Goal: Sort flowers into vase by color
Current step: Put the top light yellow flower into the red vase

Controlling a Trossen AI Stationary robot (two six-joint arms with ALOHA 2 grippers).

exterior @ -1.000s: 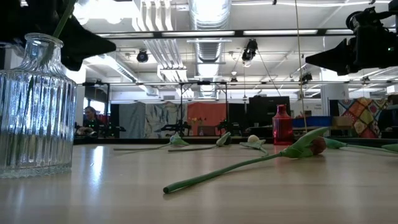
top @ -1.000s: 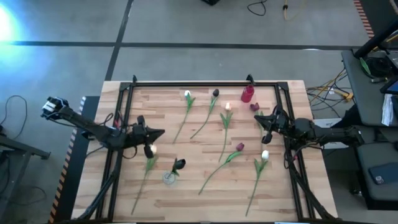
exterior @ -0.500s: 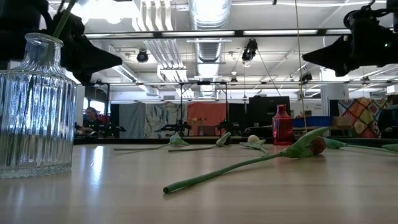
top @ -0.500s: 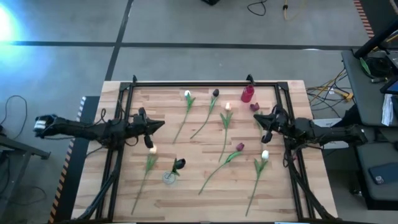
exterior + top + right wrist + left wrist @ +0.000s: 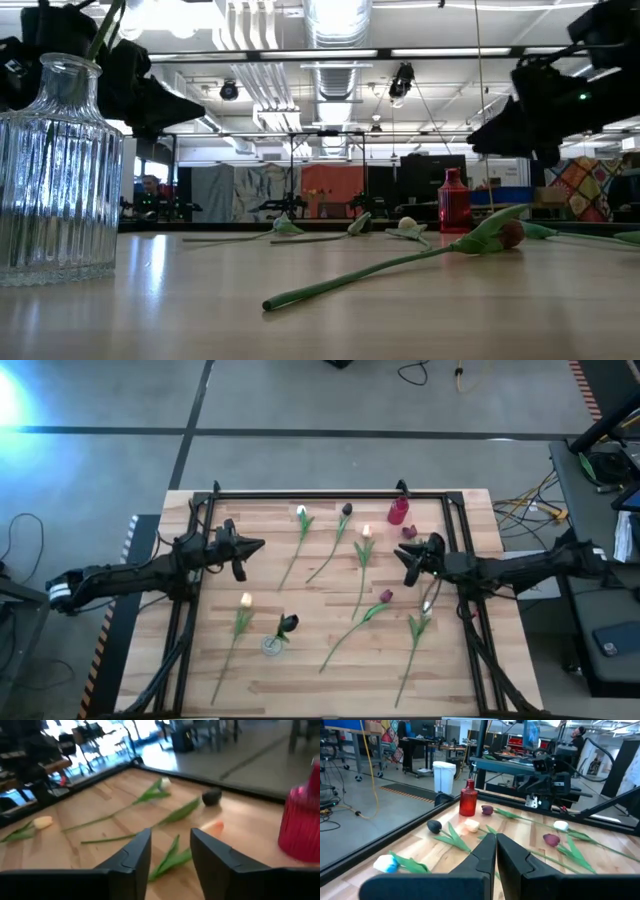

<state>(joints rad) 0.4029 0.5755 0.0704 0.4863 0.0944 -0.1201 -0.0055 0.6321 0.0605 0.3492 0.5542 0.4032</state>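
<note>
The dark six-joint left arm reached in low from the table's left edge, its forearm stretched nearly level, with the left two-finger gripper [image 5: 247, 547] held above the left part of the table. Its dark fingers [image 5: 485, 851] were pressed together, empty. The dark six-joint right arm extended in from the right edge, also nearly level, and the right two-finger gripper [image 5: 403, 556] hung above the right-centre. Its fingers [image 5: 136, 851] stood parted, nothing between them.
</note>
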